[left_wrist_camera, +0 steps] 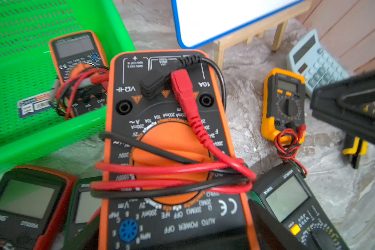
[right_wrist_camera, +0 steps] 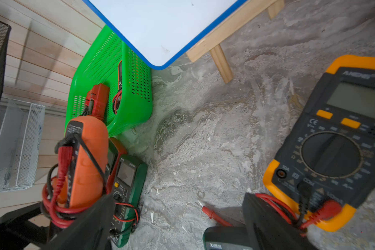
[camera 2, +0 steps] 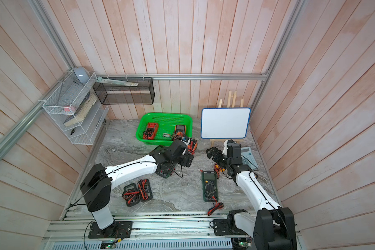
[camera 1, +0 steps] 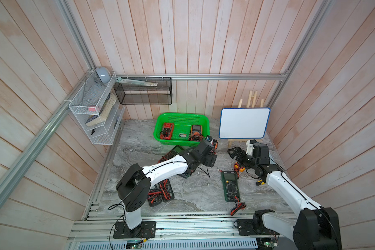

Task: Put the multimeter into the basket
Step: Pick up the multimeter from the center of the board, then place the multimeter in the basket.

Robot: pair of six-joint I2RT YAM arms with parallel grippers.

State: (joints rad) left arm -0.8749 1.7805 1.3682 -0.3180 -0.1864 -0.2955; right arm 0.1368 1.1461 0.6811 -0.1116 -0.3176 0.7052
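While pinched in left jaws, multimeter (left_wrist_camera: 160, 142), long axis outward, jacks foremost; right jaws spread

The multimeter (left_wrist_camera: 171, 151), orange-cased with red and black leads (left_wrist_camera: 160, 170) wound round its dial, hangs tilted in the left pincer (left_wrist_camera: 173, 234). It is just beside the near right corner of the green perforated basket (camera 1: 156, 131), which stands at the counter's (camera 1: 193, 194) far edge.

The basket (camera 1: 182, 118) is bright green, patterned with rows of small perforations. The multimeter (left_wrist_camera: 173, 138) has an orange case, a black face and an orange dial, and its leads (left_wrist_camera: 160, 168) are red and black. The surface (camera 1: 193, 190) is grey with marbled veining. The whiteboard (camera 1: 244, 122) is white, edged in blue. A second meter (camera 1: 230, 186) is dark green, and the blurred calculator (left_wrist_camera: 314, 62) looks pale blue.
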